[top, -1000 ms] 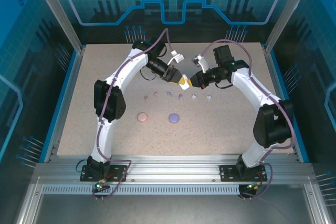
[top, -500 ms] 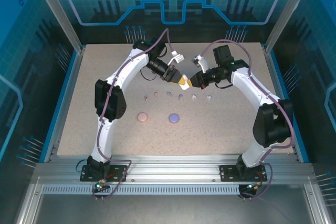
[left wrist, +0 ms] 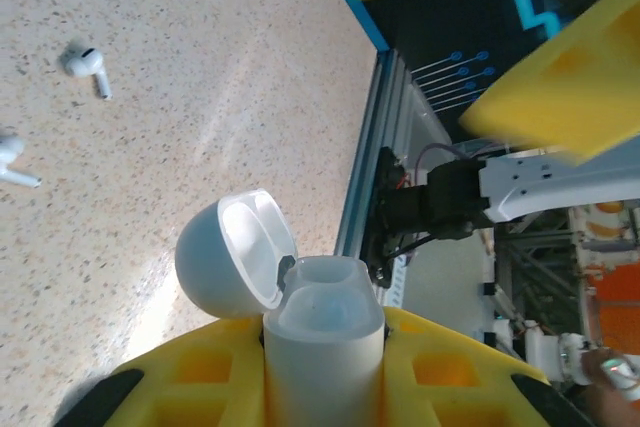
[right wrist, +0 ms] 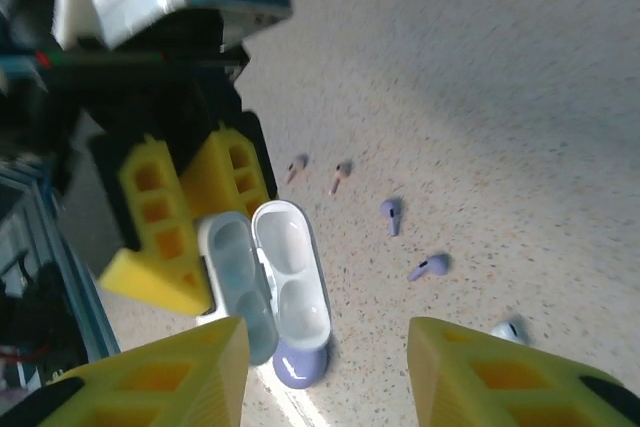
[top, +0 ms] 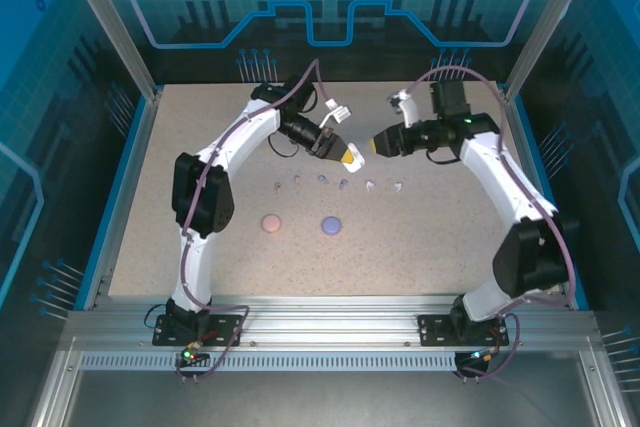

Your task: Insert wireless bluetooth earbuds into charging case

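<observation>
Here, the left gripper [top: 347, 156] clamps the white charging case [left wrist: 322, 347], lid swung open. The right gripper [top: 377, 144] stands released near it, not touching. Six earbuds [top: 322, 179] lie in a row midway between the far and near edges of the desk [top: 430, 237].

The speckled table [top: 420, 247] bears a row of earbuds [top: 322, 179], a pink case [top: 271, 222] and a purple case [top: 331, 224].

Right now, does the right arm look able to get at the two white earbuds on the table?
Probably yes: the right gripper is open and empty, and the white earbuds lie uncovered on the table just nearer than it. The left gripper, holding the open white charging case, sits to one side.
</observation>
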Controlling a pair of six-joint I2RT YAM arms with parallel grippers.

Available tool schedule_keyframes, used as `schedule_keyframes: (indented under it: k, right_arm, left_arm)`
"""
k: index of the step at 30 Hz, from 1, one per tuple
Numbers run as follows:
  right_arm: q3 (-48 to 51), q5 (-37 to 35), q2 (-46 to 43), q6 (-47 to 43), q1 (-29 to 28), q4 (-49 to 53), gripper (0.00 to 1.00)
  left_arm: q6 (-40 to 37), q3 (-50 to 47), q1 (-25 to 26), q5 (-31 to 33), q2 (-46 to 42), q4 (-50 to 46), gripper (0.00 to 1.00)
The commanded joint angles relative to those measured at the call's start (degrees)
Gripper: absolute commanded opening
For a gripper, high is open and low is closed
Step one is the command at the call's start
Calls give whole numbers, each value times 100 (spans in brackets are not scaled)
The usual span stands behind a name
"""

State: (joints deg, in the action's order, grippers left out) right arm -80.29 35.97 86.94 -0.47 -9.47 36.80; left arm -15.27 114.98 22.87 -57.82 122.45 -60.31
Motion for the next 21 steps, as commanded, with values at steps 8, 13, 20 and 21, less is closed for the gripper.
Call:
schedule_keyframes:
  k: [8, 13, 20, 21]
  right_arm:
    - [656, -973, -1239, 1522, 393, 335, 60]
    - [1063, -1793, -1172, 2543, 115, 258, 61]
    - [1293, -2821, -439, 3677, -600, 149, 60]
    - [1204, -3020, -260, 3786, -729, 245, 60]
  left_arm:
    - [1656, -2658, -17, 1291, -2408, 3395, 0]
    - [2342, -4253, -15, 2207, -3449, 5423, 0]
    - [2359, -6398, 247, 4130, -4484, 8875, 0]
    - [2201, -6574, 322, 4348, -4523, 9233, 0]
